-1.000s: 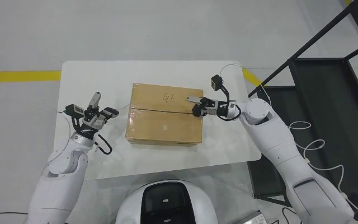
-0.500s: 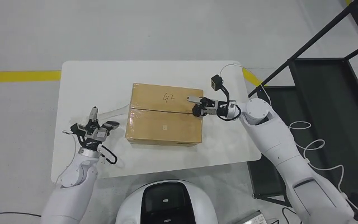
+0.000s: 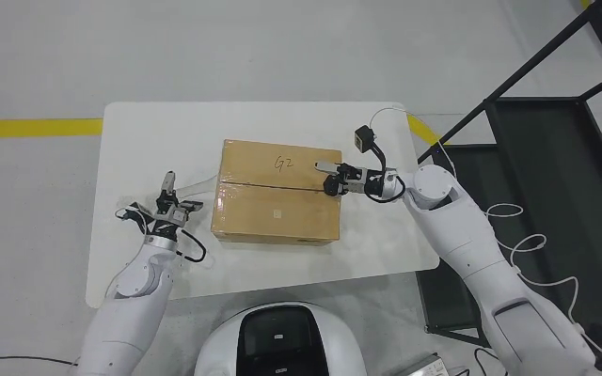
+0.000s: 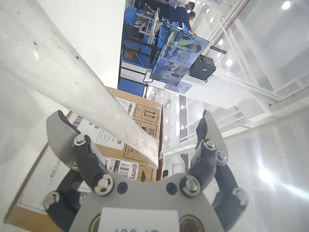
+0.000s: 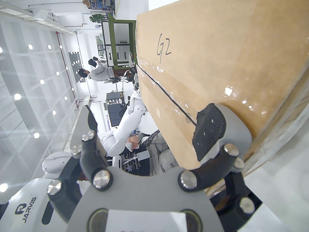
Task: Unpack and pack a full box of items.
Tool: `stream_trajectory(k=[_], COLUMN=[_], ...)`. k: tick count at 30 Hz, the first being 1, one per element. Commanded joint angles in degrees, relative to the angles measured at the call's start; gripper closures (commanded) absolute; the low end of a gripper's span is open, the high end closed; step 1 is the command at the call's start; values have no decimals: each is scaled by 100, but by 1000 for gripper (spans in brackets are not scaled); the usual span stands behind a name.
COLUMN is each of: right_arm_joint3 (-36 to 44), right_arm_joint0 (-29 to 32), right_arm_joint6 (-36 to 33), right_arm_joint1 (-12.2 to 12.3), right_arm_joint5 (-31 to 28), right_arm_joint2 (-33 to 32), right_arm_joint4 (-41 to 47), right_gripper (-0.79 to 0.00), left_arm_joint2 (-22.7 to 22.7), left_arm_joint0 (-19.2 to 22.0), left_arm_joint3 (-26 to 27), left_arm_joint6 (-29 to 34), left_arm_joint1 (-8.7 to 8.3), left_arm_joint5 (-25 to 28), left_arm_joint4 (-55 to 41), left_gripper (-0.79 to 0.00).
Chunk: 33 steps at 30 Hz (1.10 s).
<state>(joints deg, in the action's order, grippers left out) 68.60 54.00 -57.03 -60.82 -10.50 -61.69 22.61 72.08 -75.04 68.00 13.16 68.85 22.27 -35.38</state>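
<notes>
Judging from the flaps lying shut, the unpacking was taken to be at its opening step. The box [image 3: 277,211] was seen closed in the middle of the desk [image 3: 141,132], with its top seam [image 3: 277,186] running from one arm's side to the other's. A clear strip of tape [image 4: 60,56] was stretched from the box's left end towards the left hand [image 4: 131,124], whose fingers were spread apart. The strip passed over one finger, but whether it was stuck to that finger could not be told. The right hand [image 3: 328,177] was held at the opposite end of the box, where the seam ends. Its fingers were likewise apart, with one pad [image 5: 208,131] seemingly laid on the box top beside the seam and the other finger out in the air, off the box. The next move was judged to call for the strip to be pulled fully free and put aside. After that, a flap edge at the seam would need to be caught and lifted, with the box steadied by the other hand so that it was not dragged across the desk.
</notes>
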Motion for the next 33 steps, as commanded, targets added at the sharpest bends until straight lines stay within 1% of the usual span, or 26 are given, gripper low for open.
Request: stream_trajectory(k=[1,2,3,4,6,14,19,23,26,30,33], right_arm_joint3=[0,0,0,0,0,0,0,0,0,0,0], right_arm_joint0=[0,0,0,0,0,0,0,0,0,0,0], right_arm_joint6=[0,0,0,0,0,0,0,0,0,0,0], right_arm_joint1=[0,0,0,0,0,0,0,0,0,0,0], right_arm_joint5=[0,0,0,0,0,0,0,0,0,0,0], right_arm_joint2=[0,0,0,0,0,0,0,0,0,0,0], right_arm_joint4=[0,0,0,0,0,0,0,0,0,0,0], right_gripper=[-785,-785,-785,-785,-785,-785,-785,-785,-785,-785,-785], left_arm_joint2=[38,60,89,115,164,277,381,514,606,710,730], left_arm_joint0=[-15,-17,-16,-16,-22,-12,-136,-262,-344,-406,-413], left_arm_joint3=[-49,-66,-83,-90,-91,-93,132,447,777,1282,1629], left_arm_joint6=[-18,-4,1,5,-18,-38,-3,47,86,116,139], left_arm_joint1=[10,13,14,15,18,44,47,36,28,15,-1], left_arm_joint5=[-8,-31,-54,-66,-76,-168,-54,-4,11,-108,-237], left_arm_joint4=[-61,-87,-107,-121,-114,-91,-40,5,61,205,613], left_gripper=[-785,-785,-542,-326,0,0,0,0,0,0,0])
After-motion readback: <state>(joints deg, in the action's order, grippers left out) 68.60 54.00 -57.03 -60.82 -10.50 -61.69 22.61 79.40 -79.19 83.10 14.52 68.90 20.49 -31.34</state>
